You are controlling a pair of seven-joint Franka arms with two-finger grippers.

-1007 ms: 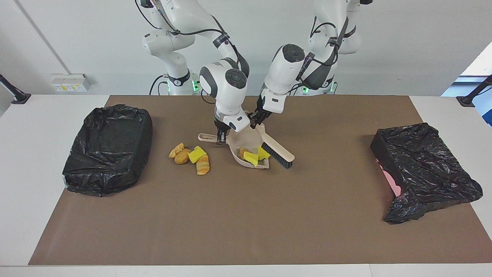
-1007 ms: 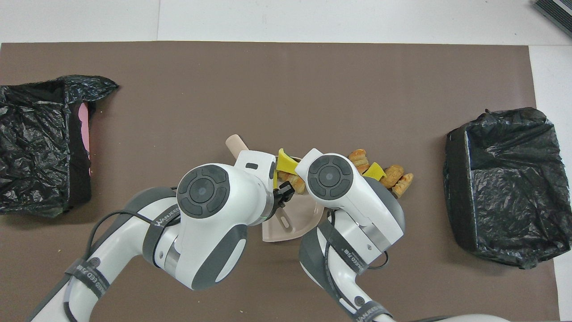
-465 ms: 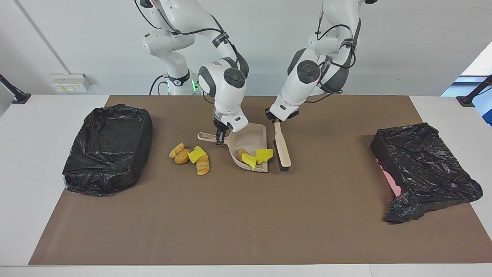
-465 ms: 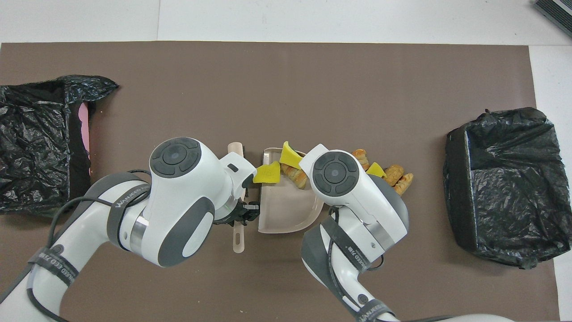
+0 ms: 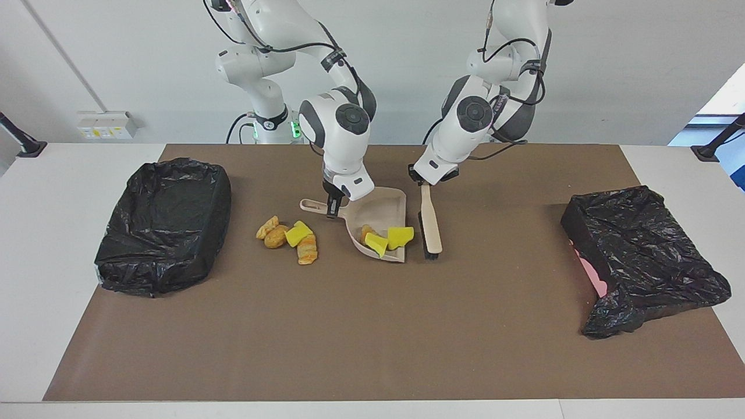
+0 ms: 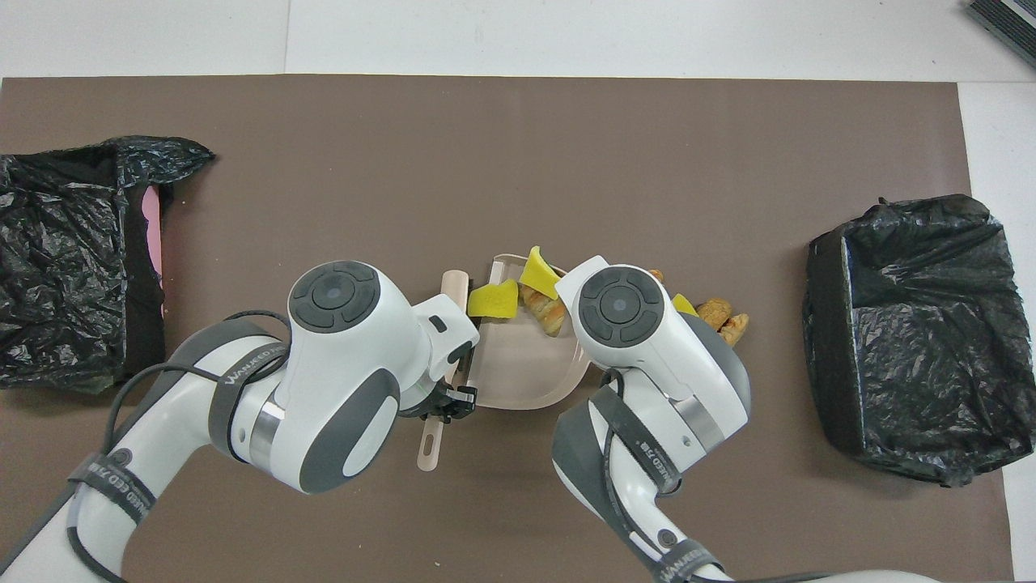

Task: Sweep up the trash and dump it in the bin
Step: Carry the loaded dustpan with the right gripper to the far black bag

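Facing view: the right gripper (image 5: 332, 208) has its jaws closed on the handle of the beige dustpan (image 5: 378, 224), whose mouth rests on the brown mat (image 5: 372, 326) and faces the brush, toward the left arm's end, probably so that chunks can be pushed in over its lip. Three pieces of the trash (image 5: 389, 237) already lie inside the pan near its mouth. The remaining loose chunks (image 5: 289, 236) sit on the mat beside the pan, toward the right arm's end of the counter. The left gripper (image 5: 424, 181) has its jaws closed on the handle of the brush (image 5: 430, 223), which now lies alongside the pan's mouth with its bristle end on the mat, toward the left arm's end. One lined bin (image 5: 166, 224) stands at the right arm's end and a second bin (image 5: 640, 256), its liner slumped, at the left arm's end. Compared with one second earlier, the brush has swung out of the pan, where it lay slantwise across the chunks, to its present place beside it; the pan has turned slightly, and the loose chunks have not moved.
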